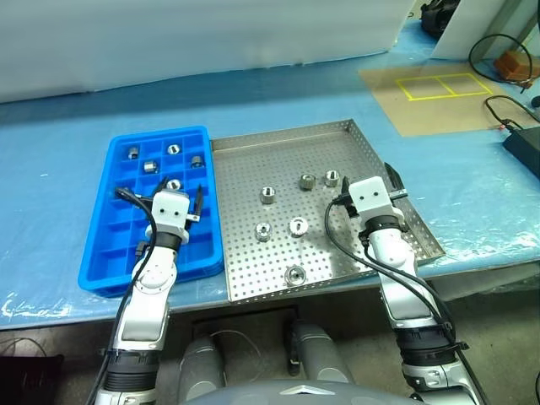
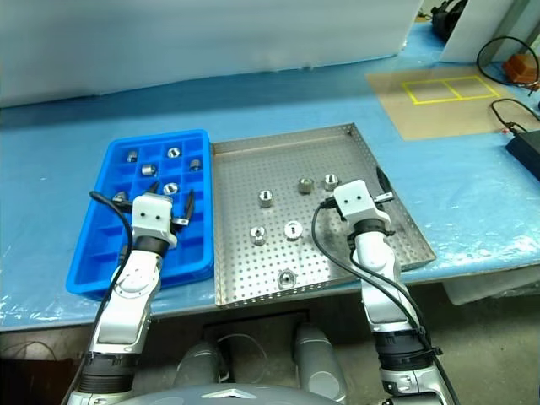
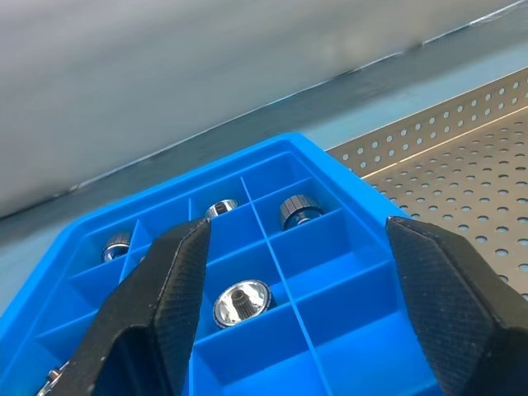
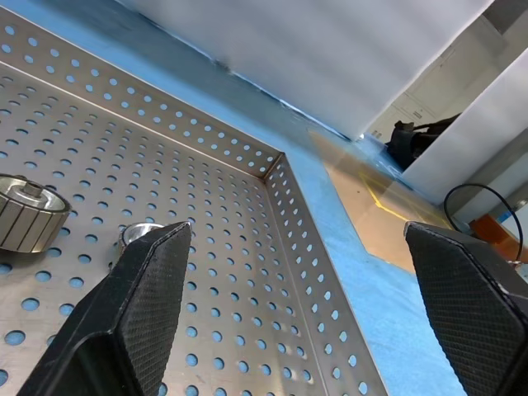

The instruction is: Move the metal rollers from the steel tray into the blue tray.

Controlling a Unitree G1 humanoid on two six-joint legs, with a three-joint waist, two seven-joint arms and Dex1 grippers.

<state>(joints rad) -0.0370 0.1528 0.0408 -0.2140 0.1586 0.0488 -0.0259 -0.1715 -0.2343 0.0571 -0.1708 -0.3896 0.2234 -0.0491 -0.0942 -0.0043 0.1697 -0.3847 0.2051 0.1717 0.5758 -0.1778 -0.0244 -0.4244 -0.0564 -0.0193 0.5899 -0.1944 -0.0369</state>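
no text or label reads anywhere (trays and rollers unmarked).

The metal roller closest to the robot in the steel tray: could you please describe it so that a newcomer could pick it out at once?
Start at the steel tray, the big perforated square to the right of the blue tray. Six metal rollers lie on its floor. The one meant sits alone near the tray's front rim, well apart from the other five, which lie farther back.
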